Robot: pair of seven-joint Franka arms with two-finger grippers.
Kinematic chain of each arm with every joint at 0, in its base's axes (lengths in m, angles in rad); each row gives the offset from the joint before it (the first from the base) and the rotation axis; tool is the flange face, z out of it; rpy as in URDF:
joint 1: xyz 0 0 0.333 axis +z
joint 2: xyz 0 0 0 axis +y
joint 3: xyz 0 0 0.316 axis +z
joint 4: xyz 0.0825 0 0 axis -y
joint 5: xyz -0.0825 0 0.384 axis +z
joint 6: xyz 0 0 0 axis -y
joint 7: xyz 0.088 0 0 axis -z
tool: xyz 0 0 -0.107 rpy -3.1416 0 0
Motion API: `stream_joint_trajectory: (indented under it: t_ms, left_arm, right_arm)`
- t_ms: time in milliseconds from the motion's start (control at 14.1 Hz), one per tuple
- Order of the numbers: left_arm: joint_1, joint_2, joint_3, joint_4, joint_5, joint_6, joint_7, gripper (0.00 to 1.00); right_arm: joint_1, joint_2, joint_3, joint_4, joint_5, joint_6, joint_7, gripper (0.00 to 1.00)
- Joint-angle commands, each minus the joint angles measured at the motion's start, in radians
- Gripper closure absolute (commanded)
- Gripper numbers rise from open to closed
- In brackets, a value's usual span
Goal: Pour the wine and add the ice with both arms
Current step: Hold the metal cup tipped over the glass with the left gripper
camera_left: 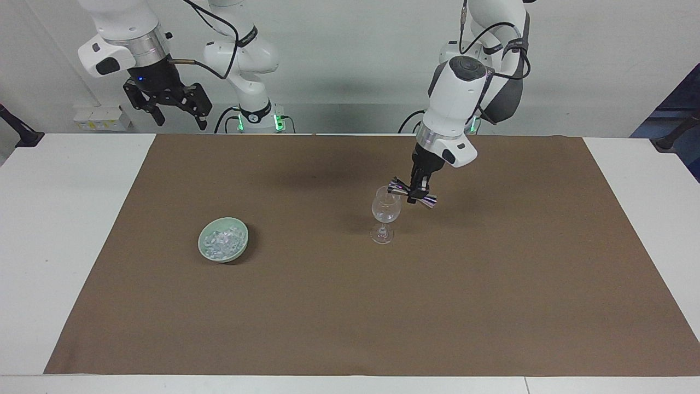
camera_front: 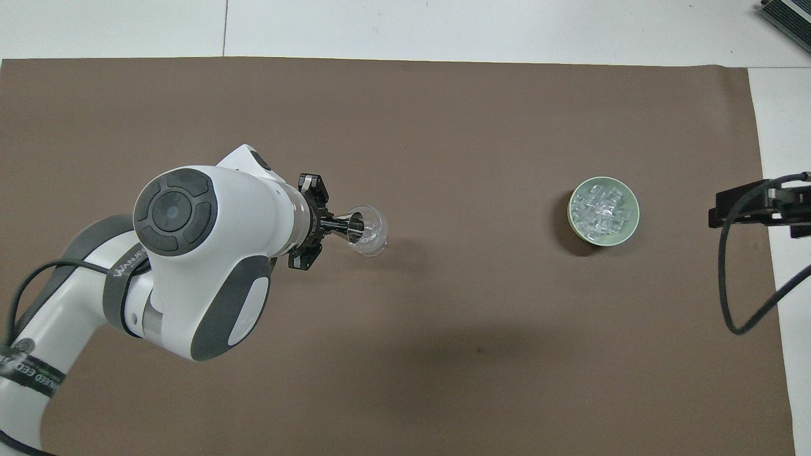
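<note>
A clear wine glass [camera_left: 385, 210] stands upright on the brown mat, also seen in the overhead view [camera_front: 370, 231]. My left gripper [camera_left: 418, 189] is shut on a small shiny double-ended measuring cup [camera_left: 411, 192] and holds it tilted, one end over the glass's rim; the cup shows in the overhead view too [camera_front: 345, 225]. The ice [camera_left: 221, 241] is heaped in a pale green bowl [camera_left: 203, 234] toward the right arm's end of the table. My right gripper [camera_left: 180, 117] hangs open and empty, high over the table's edge at that end, and waits.
The brown mat [camera_left: 328, 306] covers most of the white table. In the overhead view the bowl [camera_front: 603, 241] with ice [camera_front: 602, 209] lies beside the right gripper [camera_front: 754, 209] and its cable. A small white box stands near the right arm's base.
</note>
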Motion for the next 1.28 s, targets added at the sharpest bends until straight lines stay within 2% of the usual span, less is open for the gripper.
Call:
stream_joint_trajectory:
  t_ms: [0,780,1205]
  left_arm:
    - [-0.025,0.015,0.016,0.026,0.04,-0.026,-0.031,1.0]
    - [-0.044,0.024,0.016,0.052,0.122,-0.059,-0.051,1.0]
    - [-0.047,0.062,0.016,0.107,0.155,-0.095,-0.061,1.0]
  right_arm:
    - [0.0,-0.02,-0.007,-0.025,0.023,0.016,0.009,0.0]
    - [0.0,-0.02,-0.007,-0.025,0.023,0.016,0.008,0.0]
    - [0.0,-0.02,-0.007,-0.025,0.023,0.016,0.008,0.0]
